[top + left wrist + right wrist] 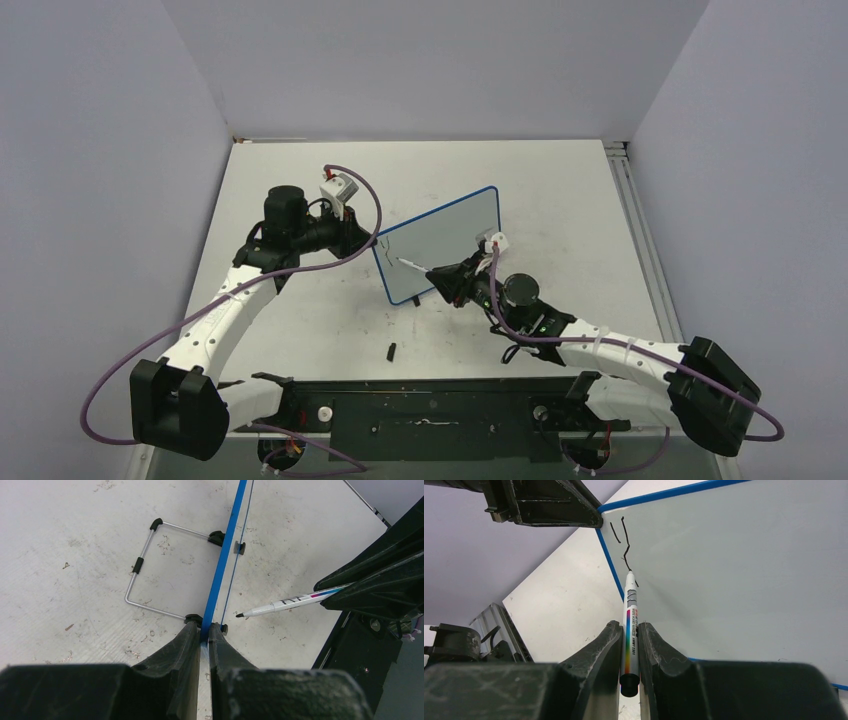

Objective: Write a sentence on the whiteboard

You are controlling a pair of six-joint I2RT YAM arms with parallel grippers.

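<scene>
The table (pixel 300 330) carried the whiteboard (pixel 450 235), propped on its wire stand (pixel 137 565) near the middle, between my two arms. My left gripper (pixel 205 630) was closed down on the board's blue frame at its left edge, steadying it. My right gripper (pixel 629 630) was clamped tight on the barrel of the marker (pixel 630 610), tip toward the board face. The sentence (pixel 623 537) amounted to a few black strokes by the upper left corner, so I judged the writing barely begun. The tip sat just beside the lower part of those strokes; contact could not be confirmed. The next move, in my judgement, called for light, even pressure and travel rightward, away from the frame edge and my left fingers close by. The rest of the face was blank, with ample room. A small black piece (pixel 391 351), possibly the cap, lay well apart from the board.
</scene>
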